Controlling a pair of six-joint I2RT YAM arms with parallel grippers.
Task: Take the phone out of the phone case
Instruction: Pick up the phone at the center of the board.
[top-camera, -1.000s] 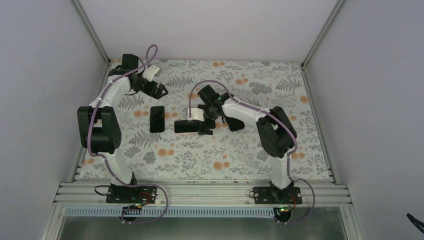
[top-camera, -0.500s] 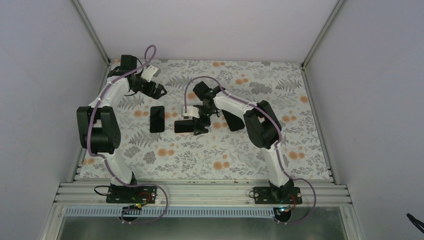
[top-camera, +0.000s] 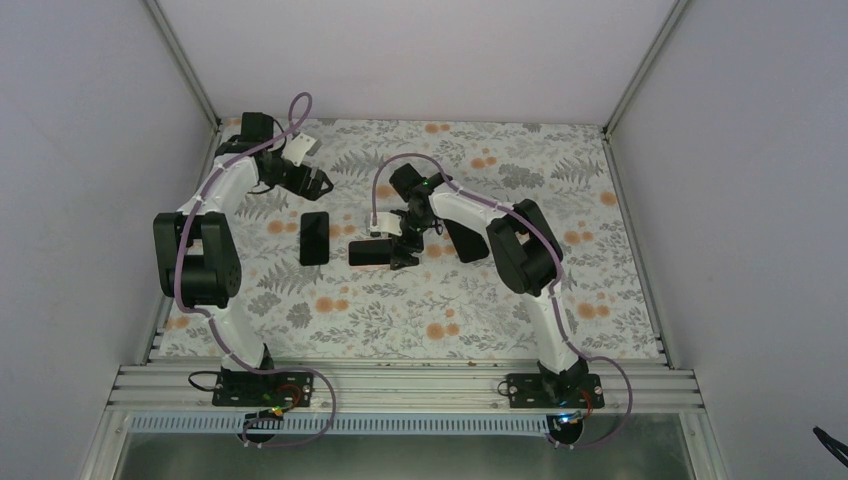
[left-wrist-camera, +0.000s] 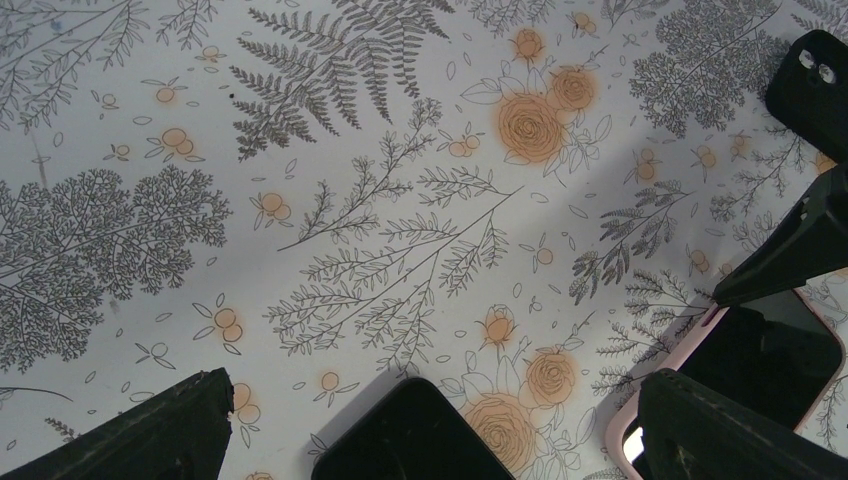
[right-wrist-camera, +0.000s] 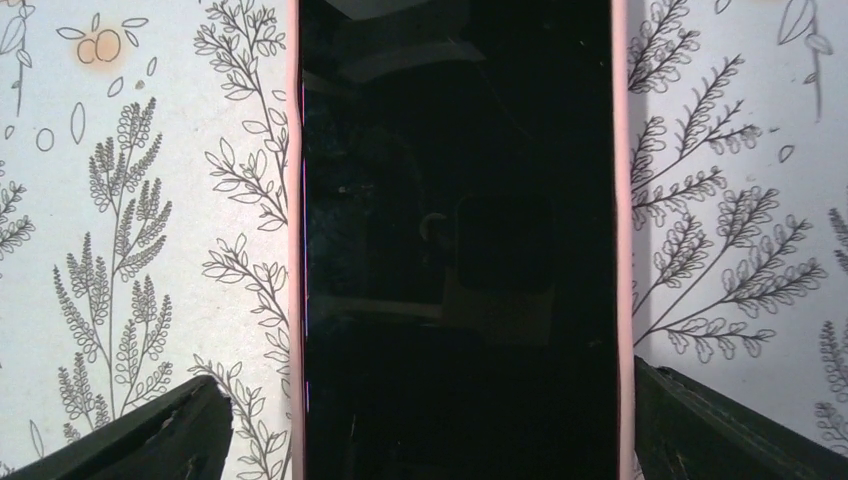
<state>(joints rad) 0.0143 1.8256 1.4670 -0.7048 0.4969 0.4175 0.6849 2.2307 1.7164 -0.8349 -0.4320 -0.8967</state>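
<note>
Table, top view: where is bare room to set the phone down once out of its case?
The near strip of the table, between the phones and the arm bases, is bare, as is the right side past the right arm. The middle is crowded: black phone, cased phone, right gripper and a dark slab.

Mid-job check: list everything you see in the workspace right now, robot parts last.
Phone: one, black screen, table centre, inside the case.
Case: one, pink, around the phone.
Black slab: one, phone-shaped, flat, left of the case.
Dark slab with lenses: one, black, right of the case, partly behind the right arm.
Cloth: one, white with grey ferns and orange flowers, covering the table.
Walls: pale grey panels around the table.
Left gripper: fingers open, above cloth, far left.
Right gripper: fingers open, straddling the case.
</note>
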